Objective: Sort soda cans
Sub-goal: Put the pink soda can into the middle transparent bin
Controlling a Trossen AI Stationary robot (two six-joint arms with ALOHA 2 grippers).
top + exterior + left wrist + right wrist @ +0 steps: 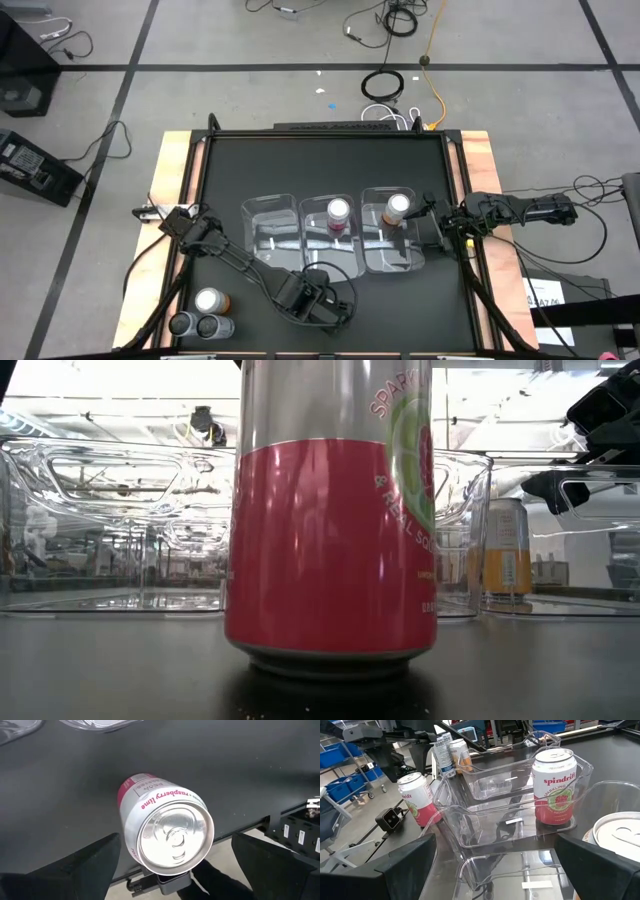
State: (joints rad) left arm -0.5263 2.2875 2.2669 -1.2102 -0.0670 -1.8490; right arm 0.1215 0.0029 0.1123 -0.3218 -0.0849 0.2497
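A red-pink soda can (165,832) is seen standing upright on the desk (230,170) near its front edge, just in front of the middle bin (330,240), which is taken as landmark. The left hand (322,303) is poised over this can with fingers spread wide on either side, nothing clasped. Inside the middle bin a second red-pink can (338,213) is standing; in the bin to its right an orange can (397,208) is standing; the bin to its left (272,237) holds no can. Well to the left of the middle bin, at the desk's front corner, one orange can (210,301) and two silver cans (198,325) are grouped, touching or nearly so. The right hand (437,222) waits at the right-hand bin, fingers apart, empty. Risk is judged as follows: the can sits close to the front edge, so an off-centre closing could tip it or push it off the desk. Open room lies between the can and the corner group; clearance over the bin wall must be kept when lifting.
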